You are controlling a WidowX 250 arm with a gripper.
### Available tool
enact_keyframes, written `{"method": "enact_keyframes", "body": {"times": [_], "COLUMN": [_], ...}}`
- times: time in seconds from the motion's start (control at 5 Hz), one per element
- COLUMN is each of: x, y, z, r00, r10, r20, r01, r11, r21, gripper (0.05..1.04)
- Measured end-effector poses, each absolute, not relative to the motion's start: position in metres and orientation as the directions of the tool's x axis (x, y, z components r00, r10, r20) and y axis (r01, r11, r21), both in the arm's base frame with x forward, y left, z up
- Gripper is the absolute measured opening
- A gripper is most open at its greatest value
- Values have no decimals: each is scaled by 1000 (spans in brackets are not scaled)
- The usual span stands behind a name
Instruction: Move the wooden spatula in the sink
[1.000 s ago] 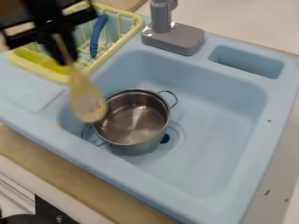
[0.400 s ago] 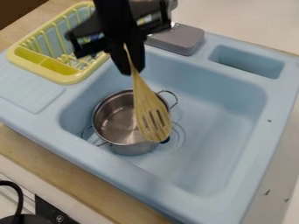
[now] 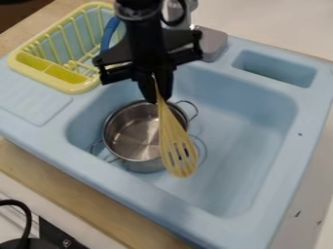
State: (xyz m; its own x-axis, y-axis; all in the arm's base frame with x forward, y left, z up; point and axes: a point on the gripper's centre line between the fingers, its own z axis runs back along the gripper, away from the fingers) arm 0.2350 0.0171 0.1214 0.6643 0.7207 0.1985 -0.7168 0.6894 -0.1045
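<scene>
Spatula (image 3: 170, 132) pinched in my gripper (image 3: 156, 95), blade hanging near pot (image 3: 133, 138). Carrying stage, I judge; next: ease right, lower into sink (image 3: 244, 146), let go.

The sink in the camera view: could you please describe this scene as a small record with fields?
held: wooden spatula
held by: end effector, at the handle
spatula pose: slotted head hanging down, above the sink
in sink: metal pot with loop handles
beside basin: yellow dish rack
behind basin: gray faucet
</scene>
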Motion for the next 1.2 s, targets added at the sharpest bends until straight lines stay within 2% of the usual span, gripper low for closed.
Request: {"method": "enact_keyframes", "body": {"times": [0.4,0.8,1.2], "x": [245,242,243], "y": [15,24,42], "z": [112,93,83], "r00": [664,681,648], "r10": [709,699,743], "r20": [236,219,168], "r01": [-706,-703,-741], "r11": [699,708,666], "r21": [-115,-76,-88], "gripper": [76,76,102]}}
